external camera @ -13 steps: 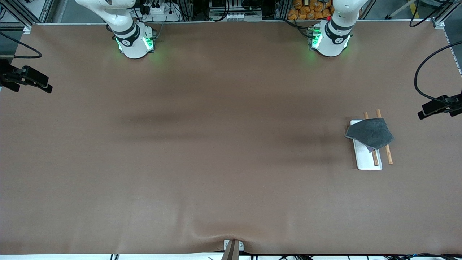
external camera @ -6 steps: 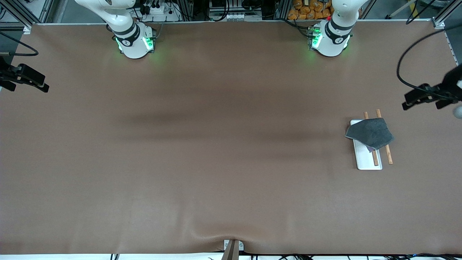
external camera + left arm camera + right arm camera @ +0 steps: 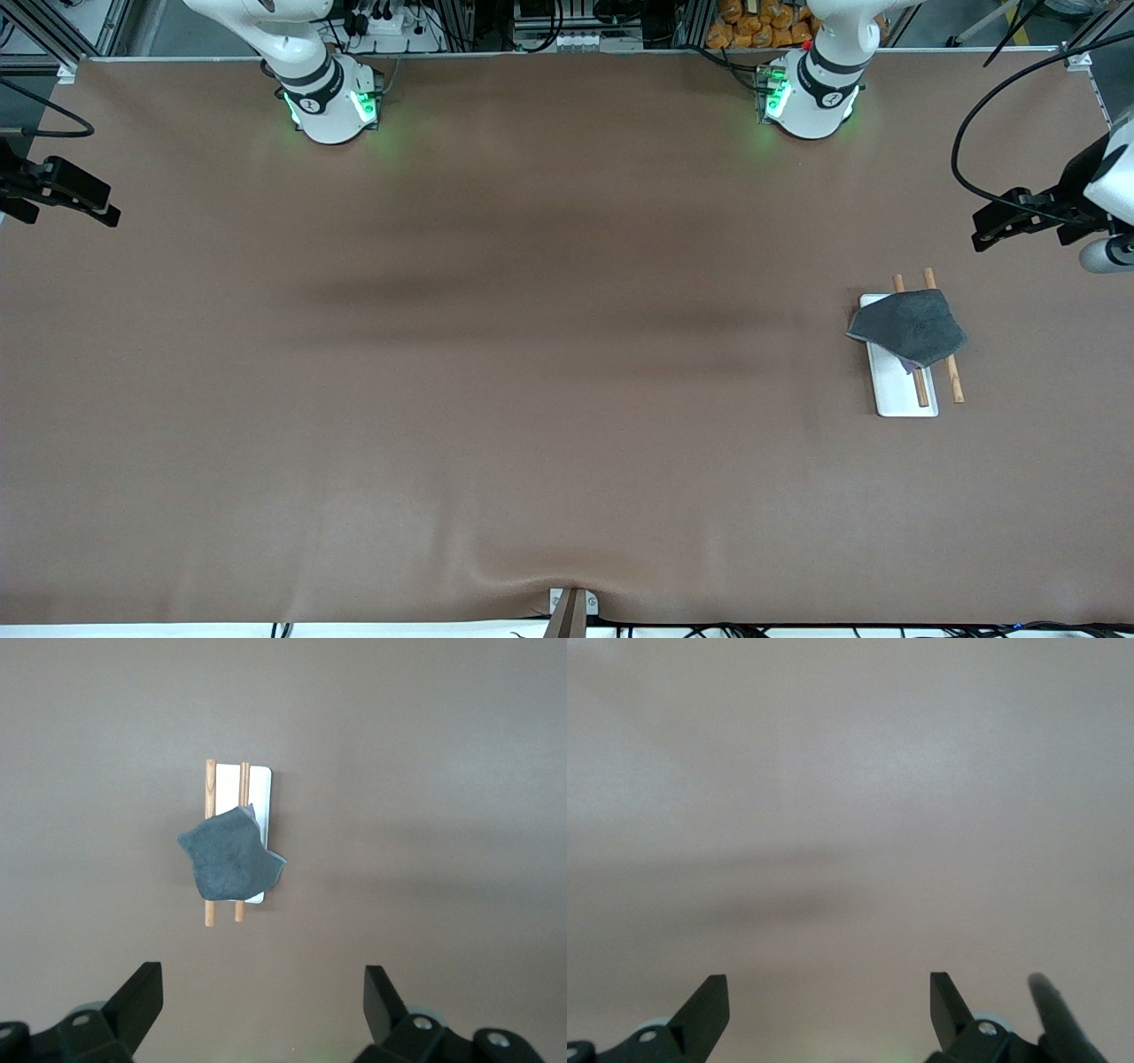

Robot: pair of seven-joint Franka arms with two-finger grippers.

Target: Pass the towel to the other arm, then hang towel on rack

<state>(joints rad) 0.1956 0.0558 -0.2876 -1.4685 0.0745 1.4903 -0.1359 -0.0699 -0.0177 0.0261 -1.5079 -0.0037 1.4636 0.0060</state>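
Brown matte table (image 3: 532, 372) filled most of the front view, with clutter and cabling along its top edge by the two arm bases. Small dark grey soft towel (image 3: 908, 327) lay draped over the rack (image 3: 904, 397), a white flat rectangular base carrying two parallel light-brown wooden rods (image 3: 955, 385), toward the left arm's end of the table. Towel covered the rods' upper half as seen from the front; rod ends poked out on both sides of the cloth. Left wrist view showed the same: towel (image 3: 229, 865) bunched across both rods (image 3: 210, 787), one corner spilling over the white base.

Left gripper (image 3: 259, 1001) hung over bare table near the rack, jaws spread wide, nothing between them. Right gripper (image 3: 827, 1003) waited over the table's edge at the right arm's end, jaws also spread and empty; only blank surface under it.

Judgement: handover and hanging both looked done, so the step in hand was pulling clear. Next move likely called for nothing but parking the arms without snagging the cloth. Towel sat lopsided, so a brush could drag it off.
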